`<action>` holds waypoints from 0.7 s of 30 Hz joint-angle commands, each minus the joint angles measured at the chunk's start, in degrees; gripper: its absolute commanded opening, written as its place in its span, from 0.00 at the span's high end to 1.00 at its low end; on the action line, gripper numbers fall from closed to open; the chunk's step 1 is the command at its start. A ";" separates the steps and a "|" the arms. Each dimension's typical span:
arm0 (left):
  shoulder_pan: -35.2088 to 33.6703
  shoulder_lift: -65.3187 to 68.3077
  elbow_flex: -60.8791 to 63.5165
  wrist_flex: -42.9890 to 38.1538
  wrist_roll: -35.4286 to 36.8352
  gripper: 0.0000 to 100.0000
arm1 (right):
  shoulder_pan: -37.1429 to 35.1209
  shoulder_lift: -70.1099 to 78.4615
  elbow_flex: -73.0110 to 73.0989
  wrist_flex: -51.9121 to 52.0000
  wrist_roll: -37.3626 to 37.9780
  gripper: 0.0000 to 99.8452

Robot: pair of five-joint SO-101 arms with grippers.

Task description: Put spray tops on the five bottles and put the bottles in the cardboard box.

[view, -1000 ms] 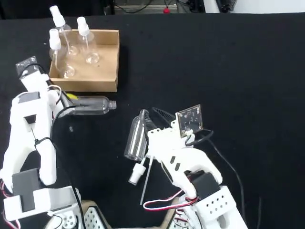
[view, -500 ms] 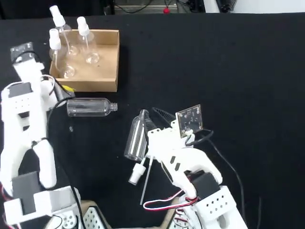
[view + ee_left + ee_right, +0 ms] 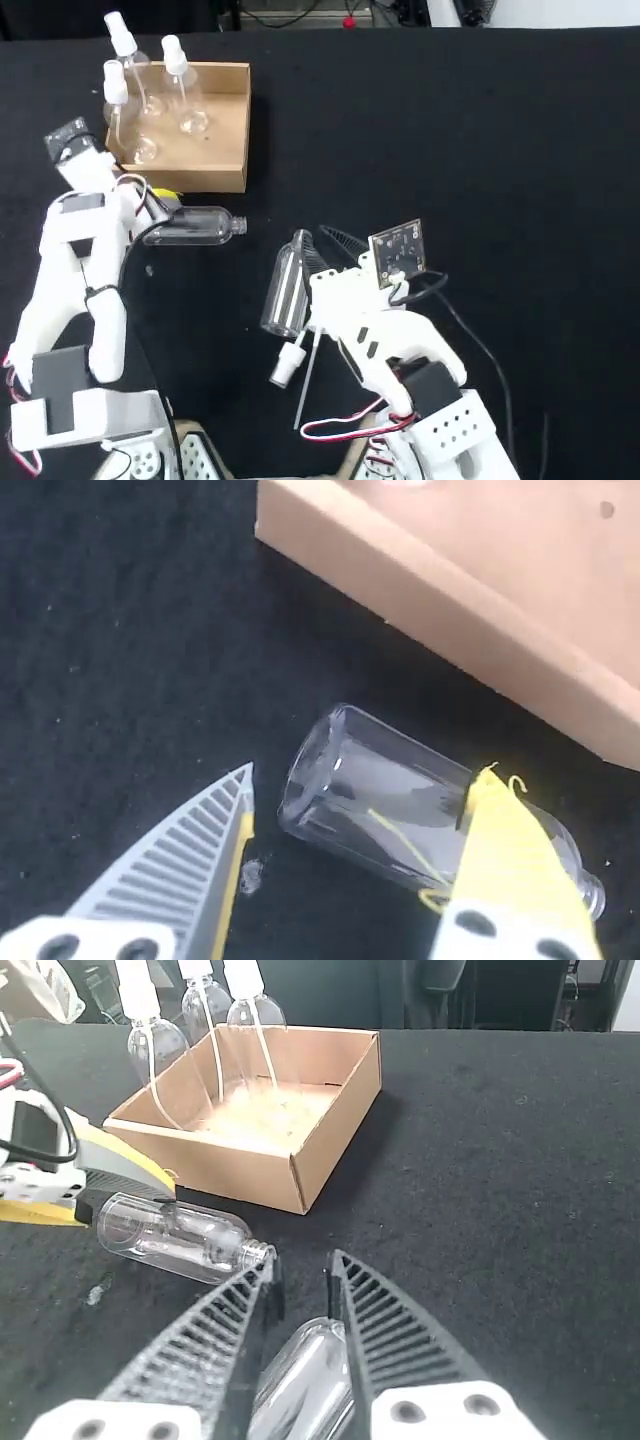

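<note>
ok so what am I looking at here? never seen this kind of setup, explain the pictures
Two small white robot arms sit side by side at a black table. One picture looks down from a fixed overhead camera; the other two come from a camera on each arm's wrist, looking past its two-fingered pincer. The left pincer is open, straddling a capless bottle lying beside the cardboard box. The right pincer is partly shut above a second bottle. In the box stand three bottles with spray tops. A white spray top lies close by the second bottle.
</note>
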 commanded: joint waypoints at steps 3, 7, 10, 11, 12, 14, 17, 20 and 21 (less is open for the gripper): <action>0.31 -1.14 3.12 0.70 -2.81 0.68 | 1.05 -1.01 -0.31 -1.23 -0.18 0.92; 0.22 -4.57 2.77 7.91 -3.43 0.68 | 1.05 -1.01 -0.31 -1.23 -0.18 0.92; -1.36 -9.67 2.77 11.08 -5.10 0.68 | 1.05 -1.01 -0.31 -1.23 -0.18 0.92; -2.24 -11.60 2.86 11.25 -5.80 0.68 | 1.05 -1.01 -0.31 -1.23 -0.18 0.92; -3.56 -13.71 2.86 11.16 -6.42 0.68 | 1.05 -1.01 -0.31 -1.23 -0.18 0.92; -5.76 -17.85 2.68 10.37 -8.00 0.68 | 1.05 -1.01 -0.31 -1.23 -0.18 0.92; -6.99 -23.91 2.59 8.00 -15.03 0.68 | 1.05 -1.01 -0.31 -1.23 -0.18 0.92; -4.00 -28.22 0.57 9.05 -33.32 0.68 | 1.05 -1.01 -0.31 -1.23 -0.18 0.92; -2.07 -28.57 -0.13 11.08 -41.23 0.68 | 1.05 -1.01 -0.31 -1.23 -0.18 0.92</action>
